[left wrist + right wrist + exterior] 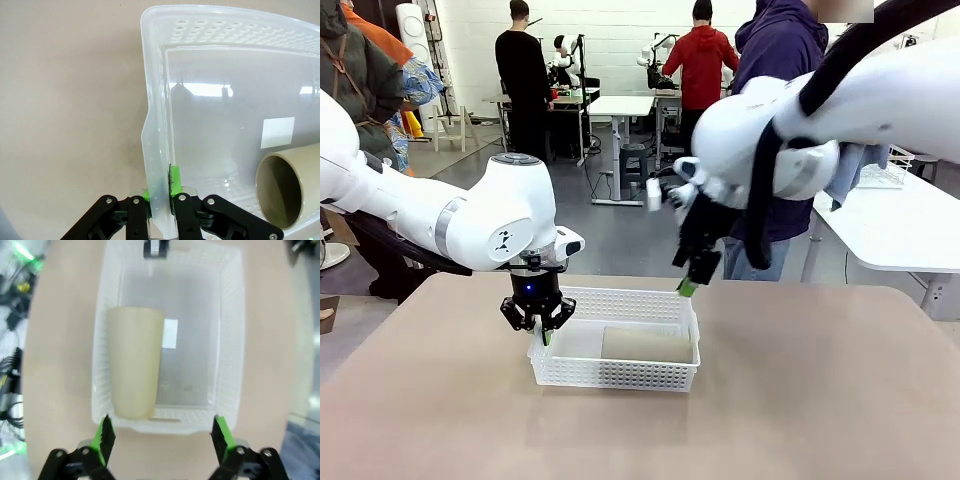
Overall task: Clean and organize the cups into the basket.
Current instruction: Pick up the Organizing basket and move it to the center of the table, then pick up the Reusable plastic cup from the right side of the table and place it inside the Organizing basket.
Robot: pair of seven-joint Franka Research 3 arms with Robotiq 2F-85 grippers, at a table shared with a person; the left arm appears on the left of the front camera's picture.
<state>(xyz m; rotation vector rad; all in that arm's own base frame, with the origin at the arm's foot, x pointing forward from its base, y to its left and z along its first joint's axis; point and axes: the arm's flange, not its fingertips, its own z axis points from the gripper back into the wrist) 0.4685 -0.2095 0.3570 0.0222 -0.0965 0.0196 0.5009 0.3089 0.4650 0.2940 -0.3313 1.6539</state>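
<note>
The white basket (pixel 620 375) sits on the tan tabletop (pixel 800 400), a little left of the middle and toward the far edge. One tan-brown cup (pixel 647 345) lies on its side on the basket floor, in the right half as the front view shows it, its length running along the basket's long side. In the left wrist view its open mouth faces toward the left tool.

The left tool (pixel 537 322) points straight down at the basket's left short end and is clenched on that wall. The left wrist view shows the wall pinched between the two green pads (pixel 175 180), one inside the basket and one outside, just below the rim.

The right tool (pixel 692 280) hangs in the air above the basket's far right corner, tilted downward, touching nothing. Its jaws stand spread wide and released. In the right wrist view the two green fingers (pixel 221 436) frame the basket's near short end from above, with the cup along the left side of that picture and a small white label (pixel 170 333) stuck to the basket floor just beside it.

A person (pixel 780 50) in a dark purple hooded top stands at the far side of the tabletop, behind the right arm
</note>
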